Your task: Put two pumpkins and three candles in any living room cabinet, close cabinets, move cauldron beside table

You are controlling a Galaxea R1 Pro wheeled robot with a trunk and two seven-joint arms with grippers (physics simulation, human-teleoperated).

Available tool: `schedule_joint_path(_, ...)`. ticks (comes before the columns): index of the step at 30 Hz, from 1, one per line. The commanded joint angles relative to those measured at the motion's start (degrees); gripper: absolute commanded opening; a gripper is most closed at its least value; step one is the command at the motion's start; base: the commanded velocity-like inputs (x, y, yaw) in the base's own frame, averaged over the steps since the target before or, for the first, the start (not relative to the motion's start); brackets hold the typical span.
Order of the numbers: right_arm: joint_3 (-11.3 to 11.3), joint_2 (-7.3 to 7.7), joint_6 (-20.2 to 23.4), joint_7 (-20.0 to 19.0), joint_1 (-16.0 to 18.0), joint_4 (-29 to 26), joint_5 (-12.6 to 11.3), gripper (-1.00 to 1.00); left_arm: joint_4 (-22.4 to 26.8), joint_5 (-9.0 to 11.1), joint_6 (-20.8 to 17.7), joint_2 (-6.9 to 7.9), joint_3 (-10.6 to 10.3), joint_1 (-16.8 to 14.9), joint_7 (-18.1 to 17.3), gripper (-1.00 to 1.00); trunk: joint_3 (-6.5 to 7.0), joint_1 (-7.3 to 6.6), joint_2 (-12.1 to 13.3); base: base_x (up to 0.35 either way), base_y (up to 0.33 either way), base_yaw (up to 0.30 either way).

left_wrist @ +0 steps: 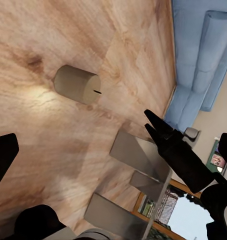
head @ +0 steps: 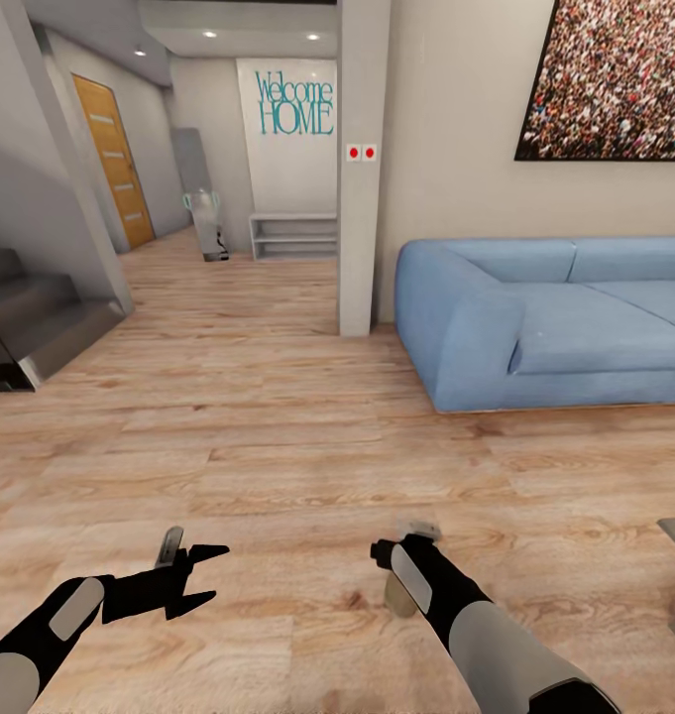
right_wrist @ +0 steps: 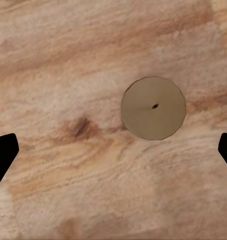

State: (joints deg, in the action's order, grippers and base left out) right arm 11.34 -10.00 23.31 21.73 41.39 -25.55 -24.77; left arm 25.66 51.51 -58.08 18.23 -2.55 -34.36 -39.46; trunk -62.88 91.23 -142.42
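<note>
Grey-beige and stubby, the candle [right_wrist: 153,108] stands upright on the wood floor [head: 278,436], a short cylinder with a flat round top and a tiny dark wick at its centre. In the head view it [head: 400,593] sits just beside the right arm's wrist, partly hidden by it, low in the picture and well apart from the blue sofa [head: 545,317].

The right gripper [right_wrist: 113,155] hangs above the candle with its jaws spread wide: only the two black fingertips [right_wrist: 3,157] show at the edges of the right wrist view, with bare floor between them. It holds nothing and touches nothing. The candle lies off-centre between the tips, nearer one side.

The left gripper [head: 203,573] is also open and empty, its black fingers [head: 206,551] splayed above the floor, near the candle but apart from it.

The right wrist view looks straight down on the candle's top, so its side is hidden there. The left wrist view gives the side instead: the candle [left_wrist: 77,84] as a plain drum casting a soft shadow, with the sofa [left_wrist: 201,65] beyond it and the black right arm [left_wrist: 178,150] reaching in. The head view alone takes in the room: a grey pillar [head: 362,169], stairs [head: 35,317], an orange door [head: 114,159], and a "Welcome HOME" wall sign [head: 295,102].
</note>
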Motion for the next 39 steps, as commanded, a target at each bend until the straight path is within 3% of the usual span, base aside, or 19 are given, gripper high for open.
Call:
schedule_joint_path(1, -0.03, 0.0, -0.01, 0.01, 0.0, -0.01, -0.02, 1.0, 0.0, 0.03, -0.01, -0.01, 0.0, 0.0, 0.0, 1.0, -0.18, 0.22, -0.42, 0.0, 0.0, 0.0)
schedule_joint_path(18, -0.43, 0.04, 1.52, 0.14, 0.06, 0.5, -0.36, 1.0, 0.0, 0.04, -0.01, -0.02, 0.0, 0.0, 0.0, 1.0, -3.91, 0.86, -1.03, 0.0, 0.0, 0.0)
schedule_joint_path(27, -4.11, 1.36, 3.01, 0.26, 0.09, 0.65, -0.35, 1.0, 0.0, 0.0, -0.01, 0.02, 0.0, 0.0, 0.0, 1.0, -5.9, 1.09, -1.15, 0.0, 0.0, 0.0)
schedule_joint_path(39, -4.32, 1.4, 2.78, 0.21, 0.03, 0.61, -0.3, 1.0, 0.0, -0.01, -0.01, -0.02, 0.0, 0.0, 0.0, 1.0, -8.56, 1.4, -1.31, 0.0, 0.0, 0.0)
